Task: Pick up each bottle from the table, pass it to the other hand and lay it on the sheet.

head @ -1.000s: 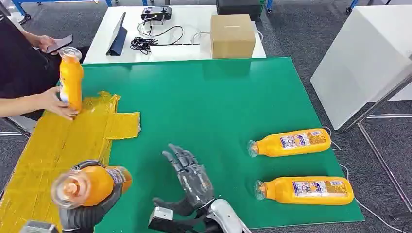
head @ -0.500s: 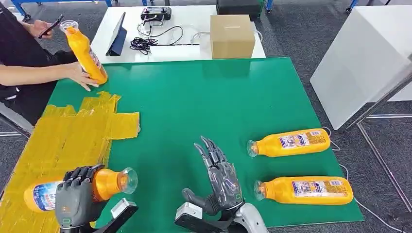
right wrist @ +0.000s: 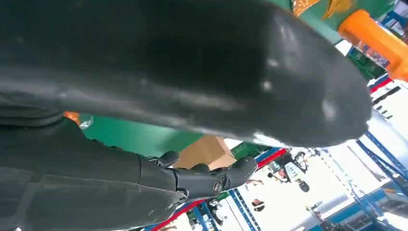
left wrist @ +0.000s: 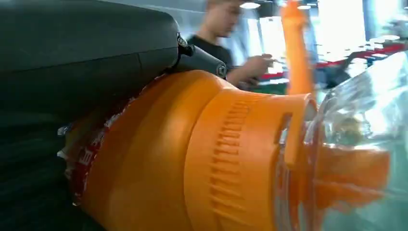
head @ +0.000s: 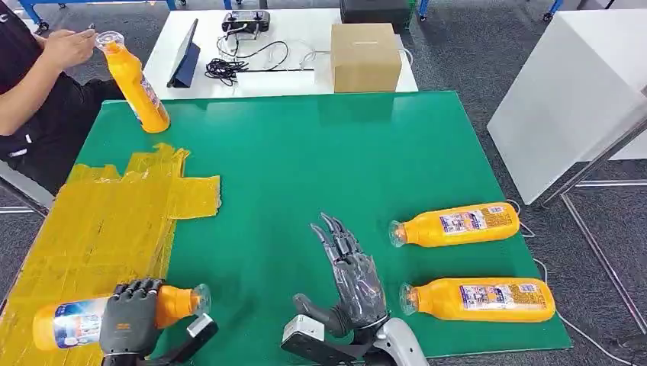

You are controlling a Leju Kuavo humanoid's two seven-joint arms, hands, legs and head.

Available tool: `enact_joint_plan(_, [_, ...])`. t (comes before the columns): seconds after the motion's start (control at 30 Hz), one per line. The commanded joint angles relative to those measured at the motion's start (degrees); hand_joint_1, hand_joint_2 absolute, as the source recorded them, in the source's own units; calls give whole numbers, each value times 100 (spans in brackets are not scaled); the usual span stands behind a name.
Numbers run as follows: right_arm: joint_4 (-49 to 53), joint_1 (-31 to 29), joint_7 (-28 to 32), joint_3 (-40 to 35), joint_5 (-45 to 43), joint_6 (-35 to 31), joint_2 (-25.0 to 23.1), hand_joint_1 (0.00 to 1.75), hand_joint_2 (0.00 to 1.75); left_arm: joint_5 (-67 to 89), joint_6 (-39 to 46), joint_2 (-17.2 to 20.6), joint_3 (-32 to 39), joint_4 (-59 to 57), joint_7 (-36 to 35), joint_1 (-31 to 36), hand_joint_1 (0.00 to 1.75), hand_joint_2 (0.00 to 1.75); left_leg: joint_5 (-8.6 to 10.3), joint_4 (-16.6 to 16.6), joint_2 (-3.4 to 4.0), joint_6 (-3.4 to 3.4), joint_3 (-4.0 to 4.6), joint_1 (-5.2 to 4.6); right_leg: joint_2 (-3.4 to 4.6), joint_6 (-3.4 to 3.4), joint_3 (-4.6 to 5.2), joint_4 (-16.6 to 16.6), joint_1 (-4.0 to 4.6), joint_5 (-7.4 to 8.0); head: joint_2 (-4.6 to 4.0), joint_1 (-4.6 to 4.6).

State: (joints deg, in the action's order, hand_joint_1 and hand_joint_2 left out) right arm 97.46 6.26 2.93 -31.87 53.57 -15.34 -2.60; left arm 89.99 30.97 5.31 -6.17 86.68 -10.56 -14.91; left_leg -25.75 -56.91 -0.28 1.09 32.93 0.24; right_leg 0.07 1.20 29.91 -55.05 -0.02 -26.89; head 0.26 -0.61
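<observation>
Within the left hand (head: 126, 326), fingers wrapped around it, an orange bottle (head: 72, 322) is held lengthwise over the yellow sheet (head: 91, 229), cap toward the spread, empty right hand (head: 352, 282) beside two lying bottles.

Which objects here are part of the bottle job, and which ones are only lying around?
Part of the job:
- bottle in the left hand
- left hand
- right hand
- two bottles lying on the green table
- yellow sheet

Lying about:
- cardboard box
- tablet
- cables
- bottle standing upright
</observation>
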Motion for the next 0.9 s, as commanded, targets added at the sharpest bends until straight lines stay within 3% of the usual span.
enact_joint_plan(0.03, [316, 223, -65, 164, 74, 30, 557, 0, 0, 1, -223, 688, -440, -1204, -337, 319, 175, 175, -4, 15, -10, -3, -37, 0, -12, 4, -44, 21, 1, -5, 0, -2])
enact_joint_plan(0.07, [383, 280, -71, 183, 85, 14, 644, 0, 0, 1, -267, 869, -640, -1297, -565, 362, 175, 175, 0, 15, -16, -3, -27, -3, -14, 2, -34, 16, -2, -2, 0, 0])
enact_joint_plan(0.1, [468, 343, -66, 214, 42, 50, 774, 0, 0, 1, -207, 948, -732, -1359, -668, 375, 26, 175, 1, 11, -16, -3, -20, -3, -12, 1, -26, 13, -2, -1, 0, 0])
enact_joint_plan(0.13, [490, 358, -67, 218, 49, 55, 815, 0, 0, 1, -134, 934, -700, -1375, -684, 371, 0, 175, -1, 14, -13, -4, -31, -2, -9, 1, -37, 16, -2, -1, 0, 0])
enact_joint_plan(0.43, [516, 400, -60, 251, 41, 43, 870, 0, 0, 1, -117, 937, -701, -1378, -686, 360, 0, 175, -4, 9, 1, -6, -55, -5, 5, -3, -52, 6, -2, -1, 0, 0])
enact_joint_plan(0.47, [516, 400, -60, 251, 41, 43, 870, 0, 0, 1, -117, 937, -701, -1378, -686, 360, 0, 0, -5, 12, 5, -7, -64, -2, 8, -3, -63, 11, 2, 0, 0, 0])
enact_joint_plan(0.5, [548, 403, -114, 222, 72, 94, 943, 0, 0, 1, -206, 746, -465, -1336, -470, 343, 0, 0, -5, 12, 4, -6, -66, -4, 7, -3, -64, 8, 0, -1, 0, 0])
enact_joint_plan(0.53, [612, 441, -177, 235, 161, 98, 1068, 0, 175, 1, -119, 740, -448, -1304, -440, 327, 0, 0, -6, 14, 11, -7, -73, -2, 13, -1, -69, 12, 2, 1, 0, 2])
enact_joint_plan(0.57, [743, 560, -295, 278, 319, 86, 1311, 0, 175, 1, 36, 534, -169, -1237, -205, 255, 0, 0, -5, 12, 2, -5, -72, -4, 4, -3, -72, 10, 1, -2, 0, 2])
enact_joint_plan(0.8, [1521, 1461, -697, 1110, 486, -193, 2243, 0, 175, 1, 665, 311, 427, -549, -26, -78, 0, 0, -11, 4, -25, 2, -72, -10, -17, 10, -73, 7, -7, -22, 0, 2])
enact_joint_plan(0.9, [1885, 1892, -775, 1607, 595, -253, 2307, 0, 175, -112, 903, -578, 1264, 109, 898, -300, 0, 0, -17, -2, -23, 3, -60, -15, -15, 10, -74, 4, -10, -25, 0, 0])
